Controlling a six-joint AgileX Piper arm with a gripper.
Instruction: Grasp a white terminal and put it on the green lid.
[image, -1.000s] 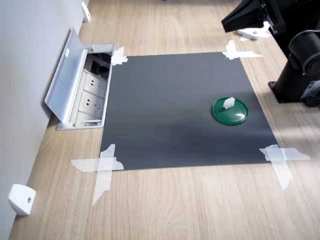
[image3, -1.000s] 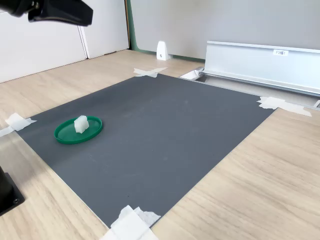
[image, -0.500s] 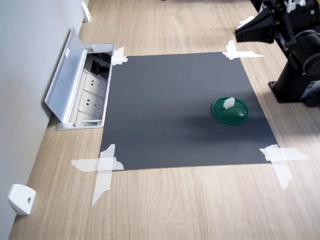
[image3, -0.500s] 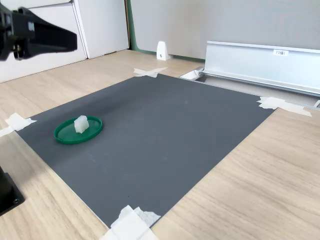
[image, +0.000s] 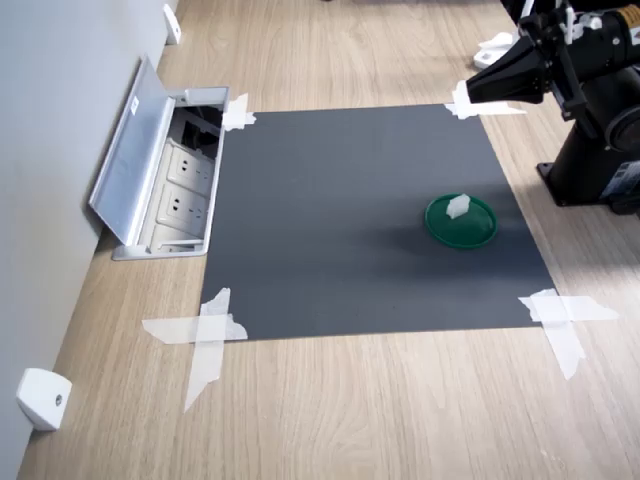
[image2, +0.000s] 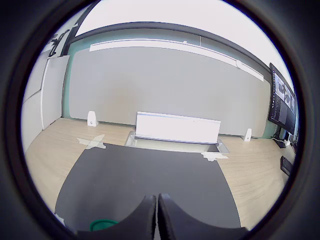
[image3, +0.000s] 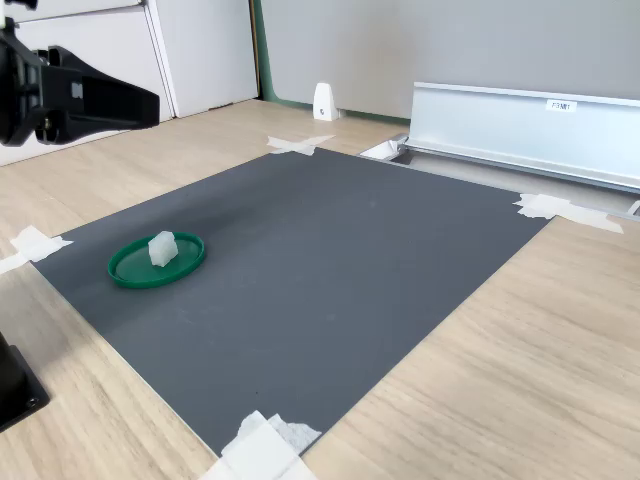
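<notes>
The green lid (image: 461, 222) lies on the black mat (image: 340, 220) near the first exterior view's right edge. The white terminal (image: 458, 206) rests on the lid, a little off its centre. In the second exterior view the green lid (image3: 157, 261) and white terminal (image3: 161, 248) sit at the left. My gripper (image: 473, 90) hovers high above the mat's far right corner, well clear of the lid, pointing across the mat. The wrist view shows its fingers (image2: 148, 212) pressed together with nothing between them, and a sliver of the lid (image2: 102, 224) below.
A floor socket box (image: 165, 190) with its metal flap raised borders the mat on the first exterior view's left. White tape strips (image: 205, 330) hold the mat's corners. A white wedge (image: 42, 398) sits by the wall. The arm's black base (image: 595, 160) stands right of the mat.
The gripper has dropped lower and levelled out above the mat's corner, still far from the lid. The terminal and lid have not moved.
</notes>
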